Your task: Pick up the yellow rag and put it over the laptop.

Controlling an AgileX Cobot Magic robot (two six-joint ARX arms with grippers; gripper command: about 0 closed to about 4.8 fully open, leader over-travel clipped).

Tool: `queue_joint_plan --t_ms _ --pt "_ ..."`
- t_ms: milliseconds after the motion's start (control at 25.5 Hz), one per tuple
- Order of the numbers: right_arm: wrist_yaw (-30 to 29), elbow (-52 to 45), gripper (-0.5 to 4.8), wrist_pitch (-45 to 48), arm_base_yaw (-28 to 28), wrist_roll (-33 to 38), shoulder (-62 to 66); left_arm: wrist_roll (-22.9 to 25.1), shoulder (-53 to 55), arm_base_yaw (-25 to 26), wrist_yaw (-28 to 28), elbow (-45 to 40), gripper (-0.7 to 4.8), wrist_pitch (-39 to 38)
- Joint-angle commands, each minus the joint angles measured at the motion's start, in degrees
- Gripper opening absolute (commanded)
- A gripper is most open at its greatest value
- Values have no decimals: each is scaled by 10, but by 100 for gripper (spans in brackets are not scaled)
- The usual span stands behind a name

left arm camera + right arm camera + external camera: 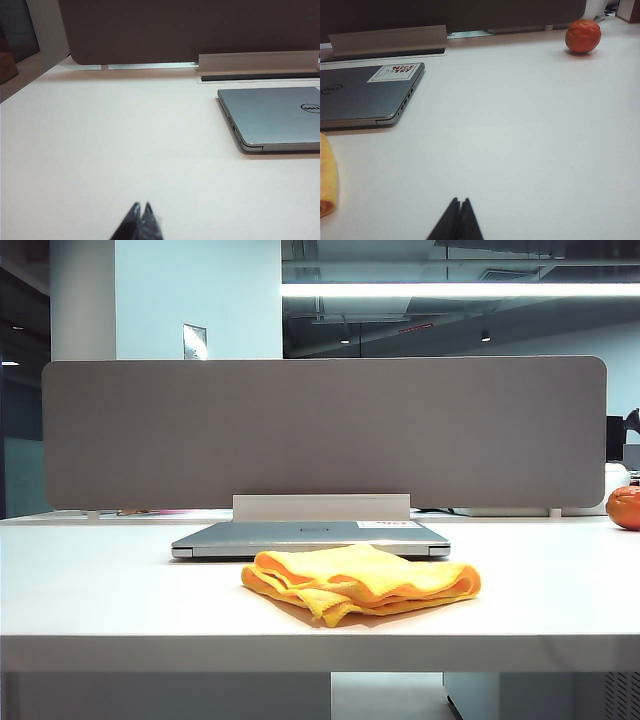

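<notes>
You have the yellow rag [360, 583] lying bunched on the table [120, 590] just in front of the closed laptop [310, 538], nothing lifted yet. Both grippers sit low and back, well short of the cloth — left gripper [141, 208] and right gripper [460, 202], fingers pressed together and empty. Open the fingers first, then come down on a raised fold, not the flat hem. Room is generous on both sides; mind the grey partition [320, 430] behind the laptop and the orange fruit [582, 36] far right.
</notes>
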Motion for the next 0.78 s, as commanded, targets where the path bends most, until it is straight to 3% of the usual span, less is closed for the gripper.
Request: queue_joint_plan --t_ms 39,588,784 --pt "1 -2 -1 6 0 -2 -1 0 0 1 2 2 -6 7" --pt "-10 -2 -1 11 0 4 -1 0 0 1 2 2 -6 8" --pt "-120 -2 -1 10 0 29 -1 -1 0 1 2 2 -6 7"
